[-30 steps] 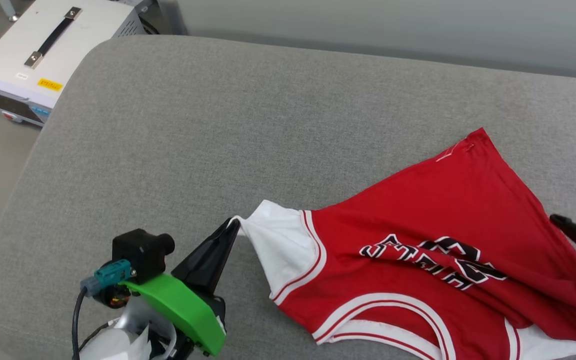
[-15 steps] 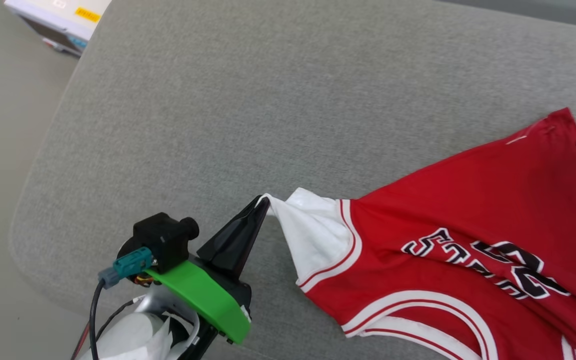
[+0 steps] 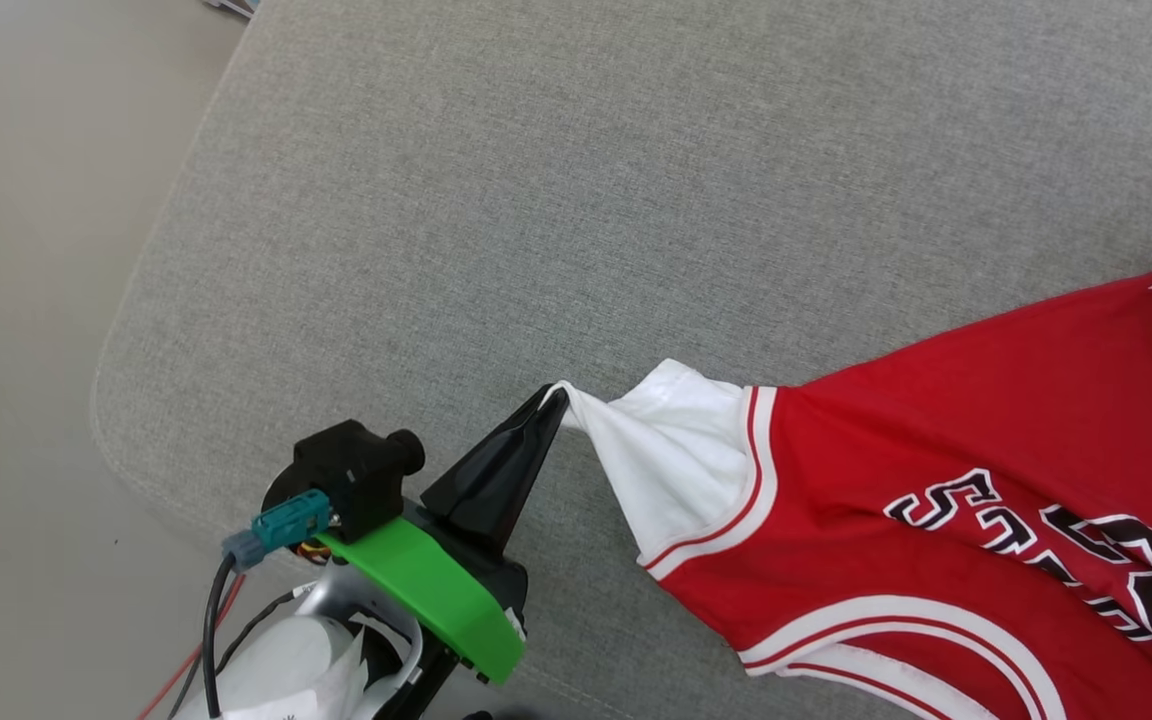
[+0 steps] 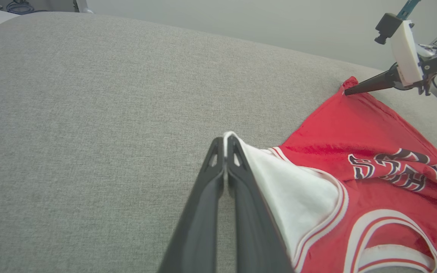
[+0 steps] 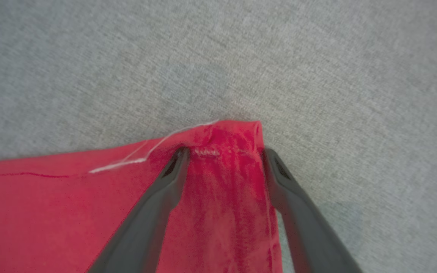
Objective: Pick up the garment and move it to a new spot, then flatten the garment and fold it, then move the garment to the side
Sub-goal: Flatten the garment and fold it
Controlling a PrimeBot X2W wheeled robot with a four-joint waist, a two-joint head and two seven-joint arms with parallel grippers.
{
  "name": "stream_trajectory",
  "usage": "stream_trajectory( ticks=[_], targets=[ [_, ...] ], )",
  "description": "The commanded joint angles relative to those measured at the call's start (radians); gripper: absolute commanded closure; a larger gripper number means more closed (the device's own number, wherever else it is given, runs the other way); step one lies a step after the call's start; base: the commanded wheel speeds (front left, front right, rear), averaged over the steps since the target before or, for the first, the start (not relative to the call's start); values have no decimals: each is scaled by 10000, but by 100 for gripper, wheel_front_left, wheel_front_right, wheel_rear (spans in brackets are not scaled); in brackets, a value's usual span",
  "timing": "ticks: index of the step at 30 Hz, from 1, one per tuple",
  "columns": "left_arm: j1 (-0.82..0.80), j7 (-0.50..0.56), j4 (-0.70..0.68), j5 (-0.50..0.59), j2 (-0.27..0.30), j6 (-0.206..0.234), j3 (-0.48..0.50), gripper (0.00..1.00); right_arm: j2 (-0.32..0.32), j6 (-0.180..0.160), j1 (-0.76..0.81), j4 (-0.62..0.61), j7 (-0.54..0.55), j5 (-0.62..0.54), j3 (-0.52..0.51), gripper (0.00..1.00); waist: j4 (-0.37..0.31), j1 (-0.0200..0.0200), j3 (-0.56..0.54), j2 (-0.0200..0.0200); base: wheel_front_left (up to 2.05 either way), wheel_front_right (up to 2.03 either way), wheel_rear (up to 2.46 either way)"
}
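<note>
Our head camera has swung since a second ago, so the whole view has shifted. The right gripper (image 4: 345, 92) has truly moved, though: it stood clear of the garment's edge then and now sits at the red hem corner. Its fingers (image 5: 167, 182) are spread, one on each side of that corner, with cloth between them and nothing pinched yet. The left gripper (image 3: 558, 395) is pressed together on the tip of the white sleeve, close to the near left corner of the grey cushion (image 3: 436, 200). The garment (image 3: 936, 430) lies to its right, drawn into a long diagonal from sleeve tip to hem corner. We judge that closing the right fingers comes next, before both arms carry it.
</note>
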Motion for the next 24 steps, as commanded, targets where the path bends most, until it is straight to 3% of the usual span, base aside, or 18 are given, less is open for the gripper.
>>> stream_trajectory(
  ticks=[1, 8, 13, 24],
  targets=[
    [-173, -79, 9, 71, -48, -28, 6, 100, 100, -7, 172, 298, 77, 76, 240, 100, 11, 0, -14, 0, 0, 0, 0],
    [-149, -122, 169, 2, 17, 36, 109, 100, 152, -7, 44, 521, -689, 188, 211, 100, -114, 0, -352, 0, 0, 0, 0],
    [-98, -142, 243, -104, 209, 132, 342, 100, 260, -7, -158, 582, -1840, 318, 233, 100, -414, 0, -985, 0, 0, 0, 0],
    [-333, 251, -129, -222, 1136, 452, 1147, 100, 24, -7, -347, 268, -3821, 957, 466, 100, -1492, 0, -2571, 0, 0, 0, 0]
  ],
)
